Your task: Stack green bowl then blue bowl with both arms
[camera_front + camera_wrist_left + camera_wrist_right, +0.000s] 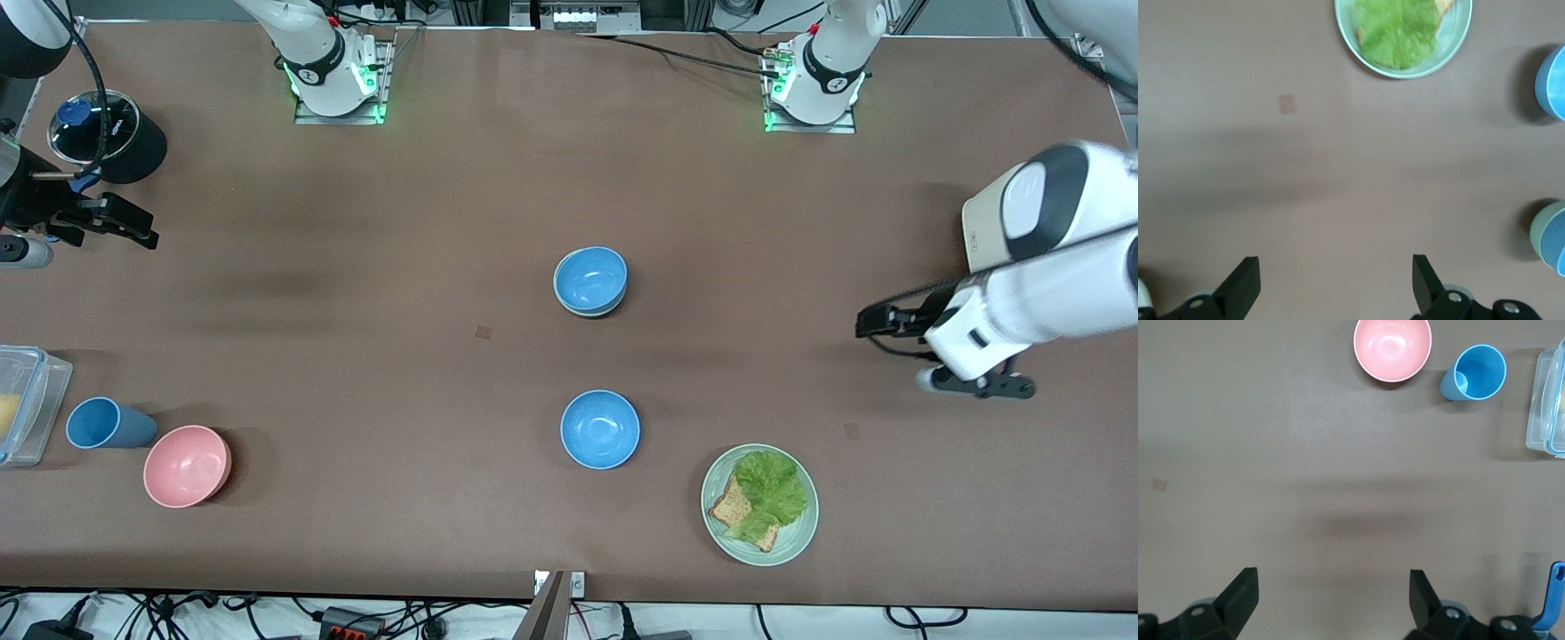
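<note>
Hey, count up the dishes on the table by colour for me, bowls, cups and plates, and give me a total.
Blue: 3, a blue bowl nested in the green bowl, a second blue bowl, and the blue cup.
Green: 2, the green bowl under the stack and the green plate.
Pink: 1, the pink bowl.
Total: 6.
</note>
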